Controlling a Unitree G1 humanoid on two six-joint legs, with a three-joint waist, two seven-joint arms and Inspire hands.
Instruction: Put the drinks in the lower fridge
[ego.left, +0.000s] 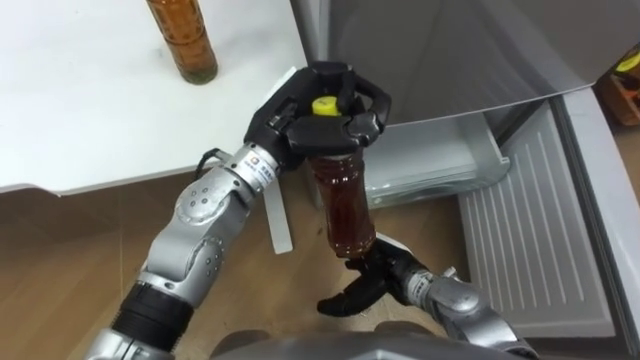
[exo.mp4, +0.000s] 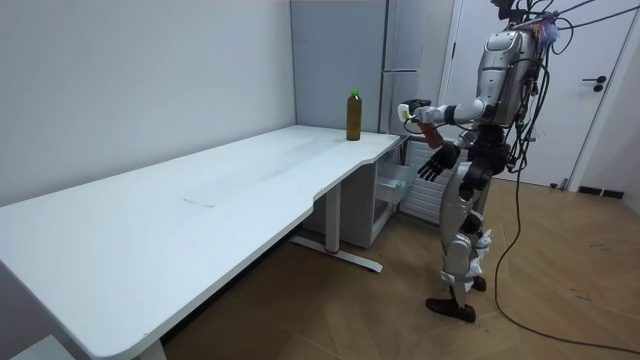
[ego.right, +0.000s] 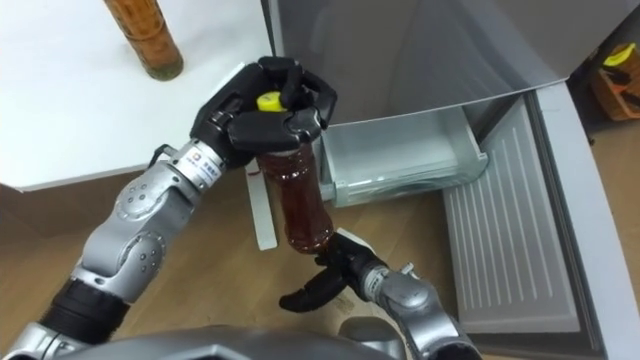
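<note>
My left hand (ego.left: 318, 110) (ego.right: 262, 108) is shut on the neck of a drink bottle (ego.left: 341, 201) (ego.right: 297, 196) with brown liquid and a yellow cap, holding it upright in the air in front of the open lower fridge drawer (ego.left: 430, 160) (ego.right: 405, 155). My right hand (ego.left: 372, 282) (ego.right: 330, 280) is open just below the bottle's base. A second brown bottle (ego.left: 184, 37) (ego.right: 142, 35) (exo.mp4: 353, 115) stands on the white table (ego.left: 110, 110) near its corner. In the room view I stand by the fridge (exo.mp4: 400, 70) at the table's far end.
The open fridge door (ego.left: 545, 230) with its ribbed inner panel lies to my right. An orange item with a yellow cap (ego.left: 625, 75) sits at the far right edge. Wooden floor lies beneath the bottle.
</note>
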